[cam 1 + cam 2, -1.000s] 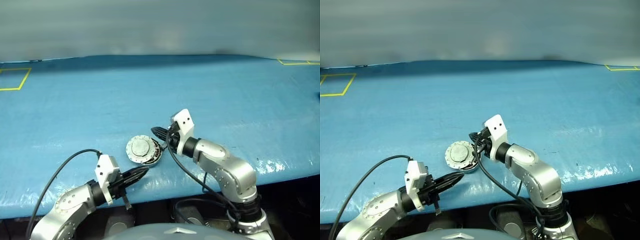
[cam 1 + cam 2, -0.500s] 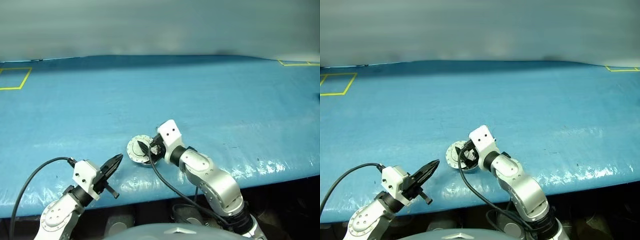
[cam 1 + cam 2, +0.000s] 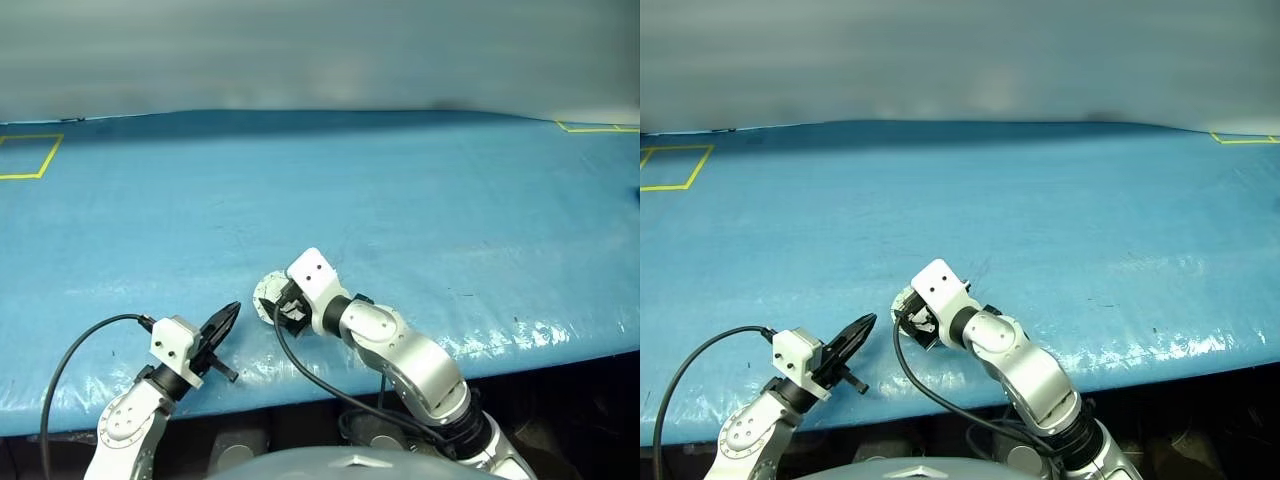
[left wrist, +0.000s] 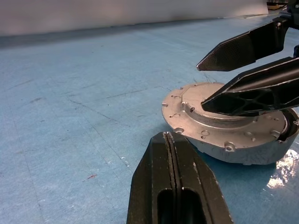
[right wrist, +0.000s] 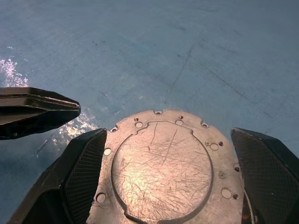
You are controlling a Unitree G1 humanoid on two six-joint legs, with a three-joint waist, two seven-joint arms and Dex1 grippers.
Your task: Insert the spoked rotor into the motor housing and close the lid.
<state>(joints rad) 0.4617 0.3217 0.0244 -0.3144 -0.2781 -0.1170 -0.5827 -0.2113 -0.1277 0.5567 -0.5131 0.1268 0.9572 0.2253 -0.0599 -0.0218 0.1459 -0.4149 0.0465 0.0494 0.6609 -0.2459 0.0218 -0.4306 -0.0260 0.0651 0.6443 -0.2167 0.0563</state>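
Note:
The round grey lid (image 5: 161,168) lies plain face up on the motor housing (image 4: 243,154), near the table's front edge. A dark sliver of the housing's inside shows past the lid at one side. The spoked rotor is hidden. My right gripper (image 5: 168,133) is open and hangs just over the lid, one finger on each side of it (image 3: 285,302). My left gripper (image 3: 228,316) is shut and empty. It lies low over the table a short way to the left of the housing, with its tip (image 4: 170,140) pointing past it.
A blue sheet (image 3: 420,200) covers the table. Yellow tape marks lie at the far left (image 3: 30,155) and the far right (image 3: 595,125). The table's front edge (image 3: 300,395) runs just on the near side of both grippers. A black cable (image 3: 300,365) loops from the right wrist.
My right gripper has opened and moved left from the lid's right edge to over the lid. My left gripper has drawn back to the left, still shut.

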